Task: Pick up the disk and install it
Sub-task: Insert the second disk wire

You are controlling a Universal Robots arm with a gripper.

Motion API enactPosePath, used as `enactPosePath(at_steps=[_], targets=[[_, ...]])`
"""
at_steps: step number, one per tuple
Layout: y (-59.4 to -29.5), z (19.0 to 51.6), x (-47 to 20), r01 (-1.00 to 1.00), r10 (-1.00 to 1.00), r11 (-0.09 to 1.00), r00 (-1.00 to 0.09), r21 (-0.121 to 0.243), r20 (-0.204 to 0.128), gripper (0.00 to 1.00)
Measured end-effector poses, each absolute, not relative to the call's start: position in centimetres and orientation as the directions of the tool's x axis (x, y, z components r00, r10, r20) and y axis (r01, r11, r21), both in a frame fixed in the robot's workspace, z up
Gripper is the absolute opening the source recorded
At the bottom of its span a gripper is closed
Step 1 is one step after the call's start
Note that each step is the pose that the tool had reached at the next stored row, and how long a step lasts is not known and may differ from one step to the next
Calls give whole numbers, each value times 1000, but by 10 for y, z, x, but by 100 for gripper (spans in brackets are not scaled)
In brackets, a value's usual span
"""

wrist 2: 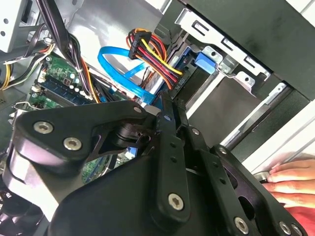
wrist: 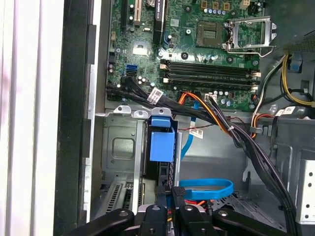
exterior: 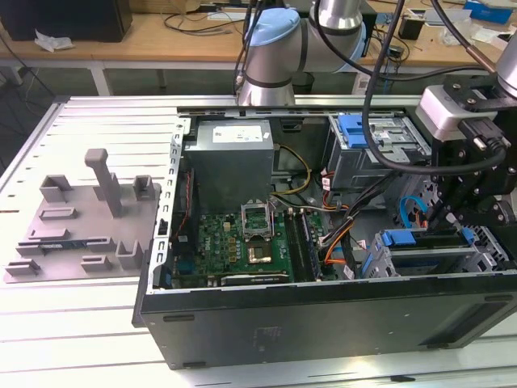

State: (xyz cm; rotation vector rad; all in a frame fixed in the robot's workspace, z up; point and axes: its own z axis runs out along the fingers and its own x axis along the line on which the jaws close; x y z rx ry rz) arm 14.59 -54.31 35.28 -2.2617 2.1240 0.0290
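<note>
The disk sits on edge in the lower drive bay of the open computer case (exterior: 266, 335). Its blue carrier tab (wrist: 162, 145) sticks out of the metal cage, and shows again in the second wrist view (wrist 2: 204, 61) and in the exterior view (exterior: 400, 238). My gripper (wrist: 170, 194) hangs just over the disk's exposed edge, close behind the tab, with its black fingers (wrist: 177, 199) drawn together and most likely gripping that edge. The exterior view has the gripper (exterior: 443, 212) at the case's right end, above that bay. In the second wrist view the fingers (wrist 2: 165, 110) are near the cables.
A bundle of cables (wrist: 231, 130) and a blue flat cable (wrist: 206, 189) run beside the bay. The motherboard (exterior: 242, 242) and power supply (exterior: 230, 158) fill the case. A second blue bracket (exterior: 355, 129) sits in the upper bay. A grey fixture (exterior: 81, 222) lies left. A person's hand (wrist 2: 290, 179) rests by the case.
</note>
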Motion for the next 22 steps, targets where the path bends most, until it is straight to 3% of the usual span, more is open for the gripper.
enactPosePath(at_steps=[22], targets=[[-542, 345, 147, -998, -997, -58, 59, -16, -40, 16]])
